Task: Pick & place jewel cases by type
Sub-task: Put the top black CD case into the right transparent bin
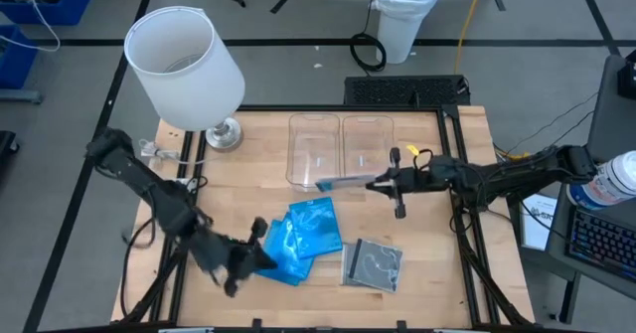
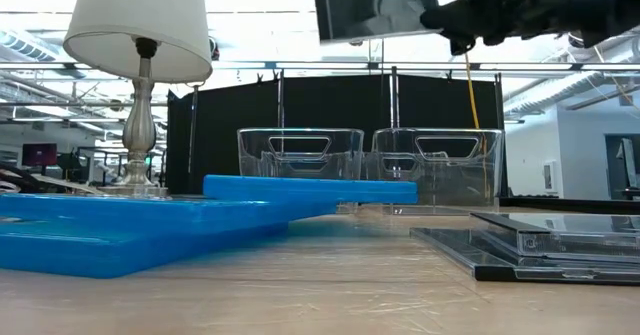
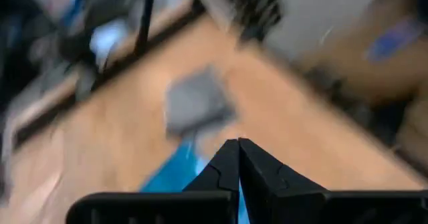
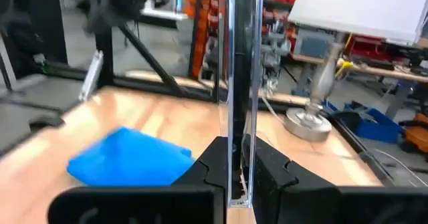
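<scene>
From the high view, the right gripper (image 1: 383,185) hangs over the near ends of two clear bins (image 1: 341,146), its fingers pinched on a dark transparent jewel case (image 1: 343,183) held edge-on; both bins look empty, so by this reading no case has been placed yet; a heap of blue jewel cases (image 1: 303,239) lies on the table (image 1: 437,273) in front of the bins, with a small stack of dark cases (image 1: 373,264) just beside it; the left gripper (image 1: 260,257) sits at the near-left edge of the blue heap, beside a white lamp's (image 1: 184,60) side of the table.

In the low view the held case (image 2: 375,7) hangs high above the right-hand bin (image 2: 437,165), well clear of its rim; the blue cases (image 2: 200,215) and dark cases (image 2: 540,240) rest on the wood, so nearly all the sorting remains.

The left wrist view is blurred; the left fingers (image 3: 224,167) meet tip to tip with nothing visible between them, blue plastic (image 3: 170,177) just beyond.

The right wrist view shows the jaws narrow, clamping the thin clear case (image 4: 239,83) upright, with the blue heap (image 4: 130,158) below on the table.
</scene>
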Robot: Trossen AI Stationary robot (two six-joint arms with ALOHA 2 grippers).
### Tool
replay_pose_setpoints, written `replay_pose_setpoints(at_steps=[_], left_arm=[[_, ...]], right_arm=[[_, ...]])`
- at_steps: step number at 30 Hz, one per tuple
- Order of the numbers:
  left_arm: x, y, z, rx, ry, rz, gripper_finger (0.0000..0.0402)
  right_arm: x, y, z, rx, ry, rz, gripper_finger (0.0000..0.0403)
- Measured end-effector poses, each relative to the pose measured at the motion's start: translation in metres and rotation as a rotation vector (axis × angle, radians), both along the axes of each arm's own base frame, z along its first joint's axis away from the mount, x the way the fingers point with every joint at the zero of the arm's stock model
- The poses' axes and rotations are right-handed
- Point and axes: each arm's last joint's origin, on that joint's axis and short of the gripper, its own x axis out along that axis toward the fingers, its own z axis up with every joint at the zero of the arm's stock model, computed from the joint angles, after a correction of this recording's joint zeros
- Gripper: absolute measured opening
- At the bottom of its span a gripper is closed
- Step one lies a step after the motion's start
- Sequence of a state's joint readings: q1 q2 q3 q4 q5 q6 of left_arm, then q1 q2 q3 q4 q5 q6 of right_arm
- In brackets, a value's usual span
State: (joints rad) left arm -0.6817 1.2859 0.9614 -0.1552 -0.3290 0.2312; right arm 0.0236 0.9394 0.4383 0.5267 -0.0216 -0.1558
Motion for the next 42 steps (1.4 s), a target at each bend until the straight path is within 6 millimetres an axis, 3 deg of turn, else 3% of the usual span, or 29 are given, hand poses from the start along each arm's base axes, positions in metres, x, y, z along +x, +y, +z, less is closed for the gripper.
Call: replay_pose_setpoints(at_steps=[6, 10, 18, 23, 27, 34, 39, 42], left_arm=[[-0.019, 0.064, -0.03, -0.208, -0.202, 0.037, 0.0006], [-0.03, 0.089, -0.055, -0.283, -0.289, 0.114, 0.0006], [-0.039, 0.106, -0.087, -0.275, -0.307, 0.174, 0.0017], [-0.04, 0.107, -0.091, -0.249, -0.301, 0.171, 0.0007], [-0.04, 0.107, -0.091, -0.259, -0.294, 0.158, 0.0009], [-0.041, 0.105, -0.096, -0.249, -0.24, 0.117, 0.0023], [-0.041, 0.106, -0.099, -0.227, -0.213, 0.116, 0.0005], [-0.041, 0.106, -0.099, -0.225, -0.211, 0.116, 0.0013]], right_arm=[[0.002, -0.009, 0.007, -0.018, 0.013, -0.042, 0.0026], [0.003, -0.024, 0.025, 0.036, 0.016, -0.117, 0.0022], [-0.01, -0.062, 0.085, 0.239, 0.372, -0.359, 0.0023], [-0.025, -0.073, 0.099, 0.43, 0.454, -0.474, 0.0026], [-0.029, -0.078, 0.091, 0.671, 0.44, -0.567, 0.0023], [-0.031, -0.078, 0.031, 1.096, 0.513, -0.746, 0.0031], [-0.029, -0.079, 0.007, 1.242, 0.47, -0.723, 0.0022], [-0.025, -0.08, -0.001, 1.296, 0.43, -0.702, 0.0026]])
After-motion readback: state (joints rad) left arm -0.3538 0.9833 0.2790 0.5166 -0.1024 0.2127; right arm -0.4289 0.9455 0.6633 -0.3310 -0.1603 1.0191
